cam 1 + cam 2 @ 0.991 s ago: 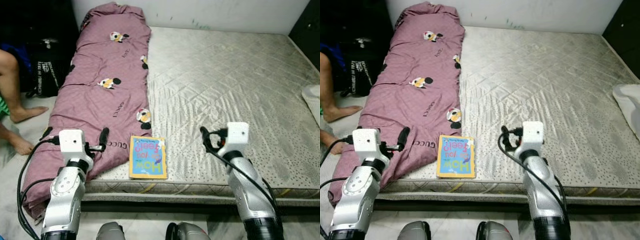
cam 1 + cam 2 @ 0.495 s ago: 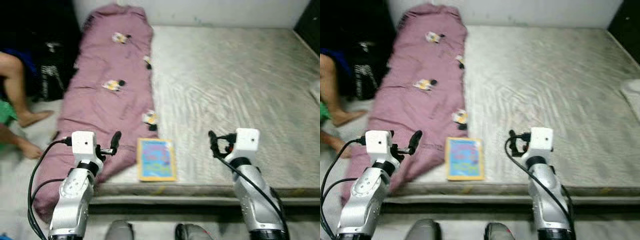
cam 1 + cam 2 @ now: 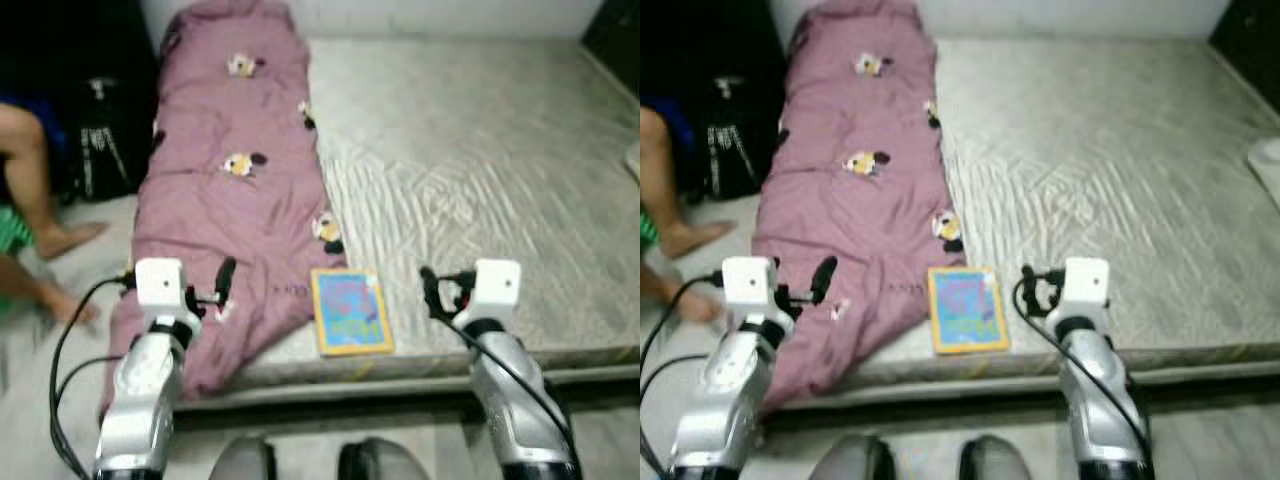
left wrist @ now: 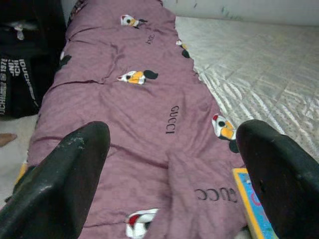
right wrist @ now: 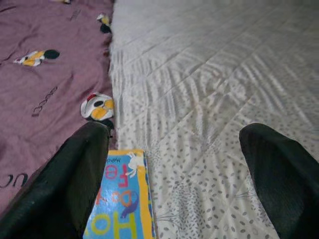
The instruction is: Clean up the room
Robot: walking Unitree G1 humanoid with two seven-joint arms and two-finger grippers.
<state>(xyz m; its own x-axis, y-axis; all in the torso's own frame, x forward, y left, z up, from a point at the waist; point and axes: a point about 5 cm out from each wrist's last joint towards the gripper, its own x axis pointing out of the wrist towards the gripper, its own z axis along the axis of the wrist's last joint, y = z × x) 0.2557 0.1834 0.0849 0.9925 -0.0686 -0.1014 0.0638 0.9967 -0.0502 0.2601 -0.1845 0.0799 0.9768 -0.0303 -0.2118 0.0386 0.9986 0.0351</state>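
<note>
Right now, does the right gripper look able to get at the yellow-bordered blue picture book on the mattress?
Probably yes: the open right gripper hovers just beside the yellow-bordered blue picture book, with only bare mattress between them.

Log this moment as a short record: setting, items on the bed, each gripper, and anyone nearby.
setting: bare quilted mattress low on the floor
blanket: mauve cartoon-print blanket along the mattress's left side, its near end draped over the edge
book: colourful children's book flat near the front edge, beside the blanket
left gripper: open, empty, above the blanket's near end
right gripper: open, empty, right of the book
person: bare legs on the floor at far left
</note>
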